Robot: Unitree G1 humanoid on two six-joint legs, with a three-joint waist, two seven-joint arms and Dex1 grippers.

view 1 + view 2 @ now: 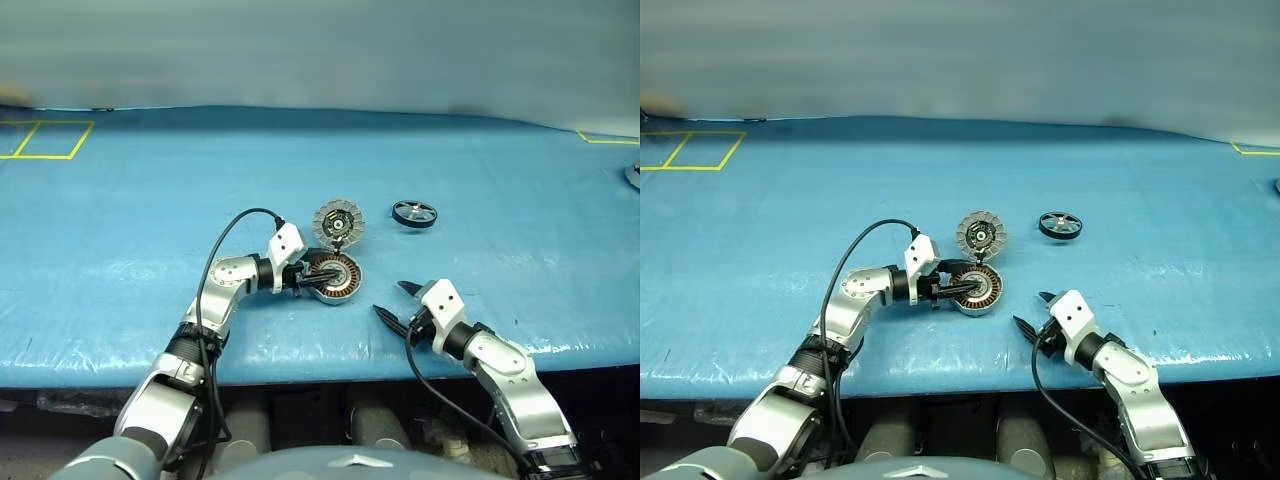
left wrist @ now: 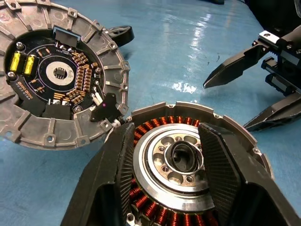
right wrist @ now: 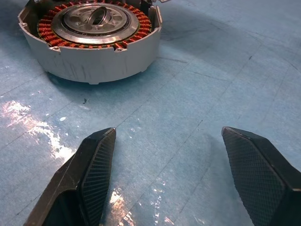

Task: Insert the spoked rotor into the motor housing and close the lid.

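1. We pick the motor housing (image 1: 333, 277) as our landmark. It sits on the blue counter (image 1: 120, 200) with its copper coils facing up.
2. Our left tool (image 2: 181, 188) is at the housing. Its two fingers (image 2: 117, 169) lie over the coils, one on each side of the middle hole. They are partly spread, and we cannot tell if they are pinching the housing or just resting on it.
3. The lid (image 1: 337, 222) lies open just behind the housing, touching its rim, with its ribs and dark middle showing.
4. The spoked rotor (image 1: 414, 214) lies flat on the counter, behind the housing and off to the right, well apart from it. It is not in the housing yet.
5. Our right tool (image 1: 392, 300) hangs near the housing, in front of it and to the right. Its fingers are spread wide and hold nothing.
6. What could go wrong: we think that if the left tool slips off, the housing may slide when the rotor goes in. The rotor could also go in tilted and get stuck. If the lid flips shut too soon, it blocks the way.
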